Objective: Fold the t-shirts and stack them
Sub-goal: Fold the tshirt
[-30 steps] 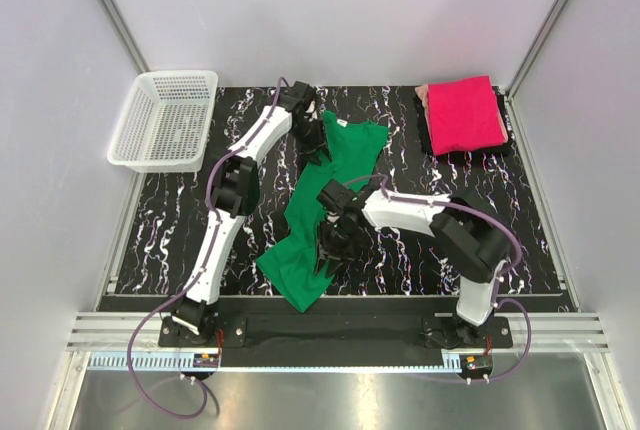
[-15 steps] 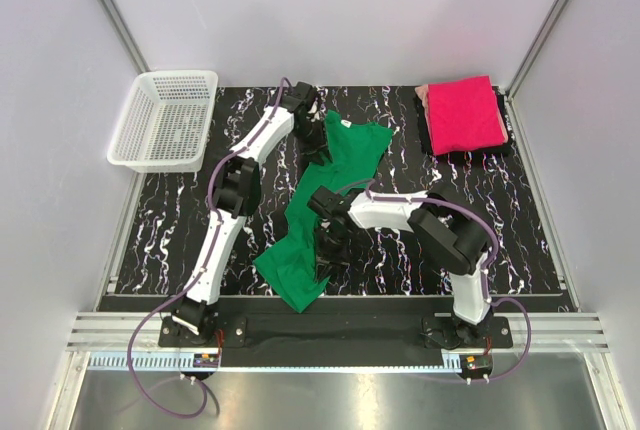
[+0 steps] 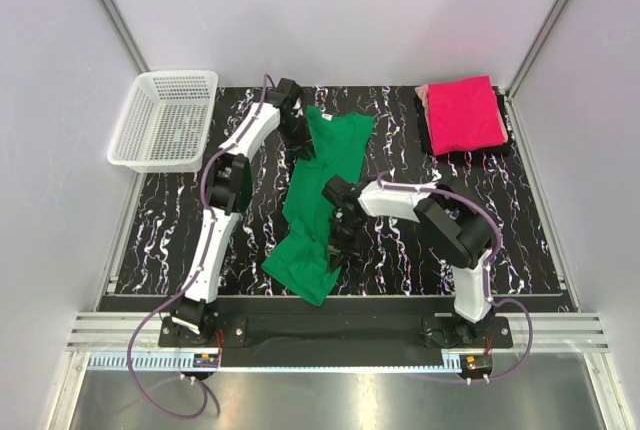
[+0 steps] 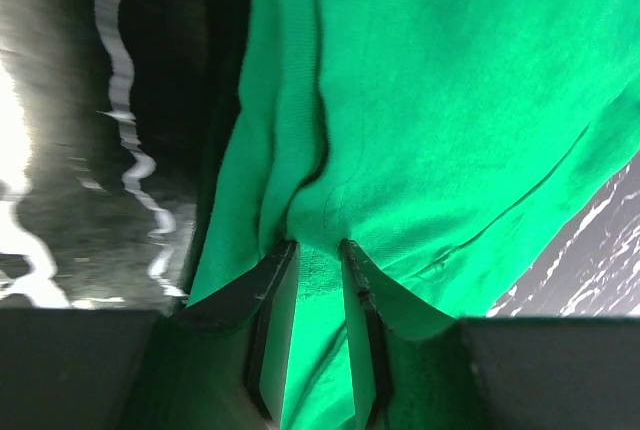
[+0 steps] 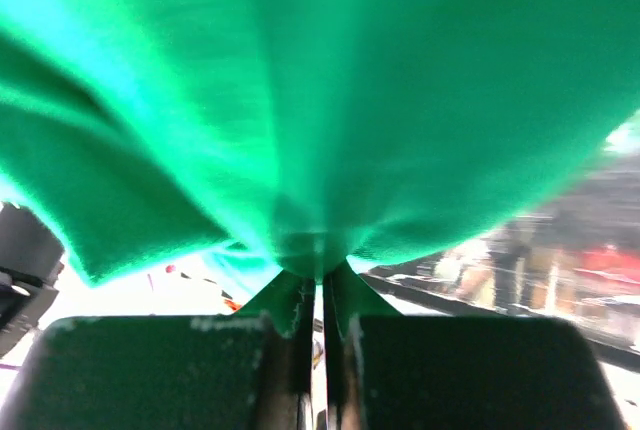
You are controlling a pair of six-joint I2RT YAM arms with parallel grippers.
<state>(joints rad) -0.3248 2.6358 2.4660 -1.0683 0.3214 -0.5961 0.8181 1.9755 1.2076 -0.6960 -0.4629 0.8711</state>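
Moved: left gripper (image 4: 312,250) has pulled the far end of the green t-shirt (image 3: 335,145) leftward | left gripper: jaws narrowed onto a fold there | right gripper (image 5: 320,285): pinched tight on the shirt's right edge near its near end | green t-shirt: stretched diagonally across table (image 3: 170,230) centre | pink t-shirt (image 3: 465,115): folded, far-right corner

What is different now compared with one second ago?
The right gripper closed on the green t-shirt in its lower half; the left gripper, pinching its far left edge, pulled that end leftward. The pink t-shirt and the basket stayed in place.
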